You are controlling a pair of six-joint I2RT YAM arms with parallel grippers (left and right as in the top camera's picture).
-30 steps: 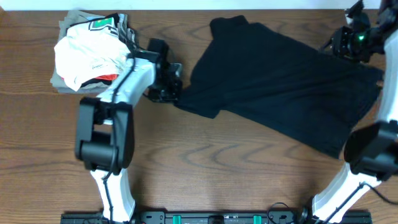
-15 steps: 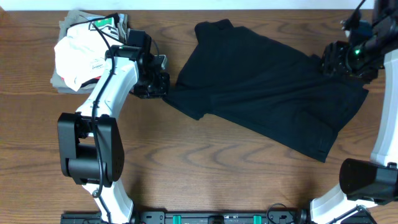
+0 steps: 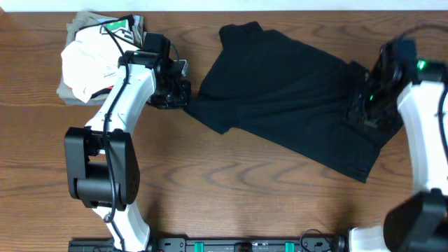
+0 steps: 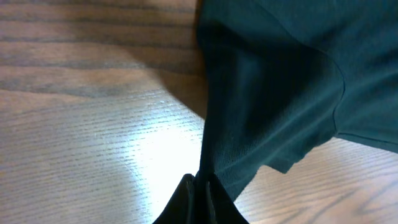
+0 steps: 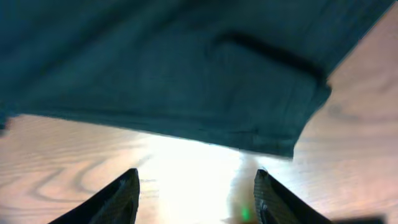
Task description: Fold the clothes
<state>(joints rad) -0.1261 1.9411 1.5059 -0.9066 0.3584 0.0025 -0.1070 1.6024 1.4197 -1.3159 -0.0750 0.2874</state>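
While the shirt point(image 3: 294, 91) lies only partly smoothed, the step in hand looks to be spreading it flat. That is best done by drawing the cloth taut between both arms, low over the tabletop point(image 3: 231, 189), so no crease gets folded in. The shirt sprawls slantwise across the far right part of the tabletop, collar toward the left and hem toward the right. A pile point(image 3: 91, 59) of other clothes sits at the far left corner, apart from it. The left hand point(image 3: 180, 96) is at the shirt's left sleeve end, its fingers pressed together on a pinch of that cloth. The left wrist view shows the fabric running in a tight ridge from the grip, so any pull should be gentle and level. The right hand point(image 3: 365, 112) hangs over the shirt's right side near the hem, fingers point(image 5: 121, 196) apart with nothing between them. That view is blurred, so whether they touch the cloth is hard to say. It should close on the hem corner before pulling.
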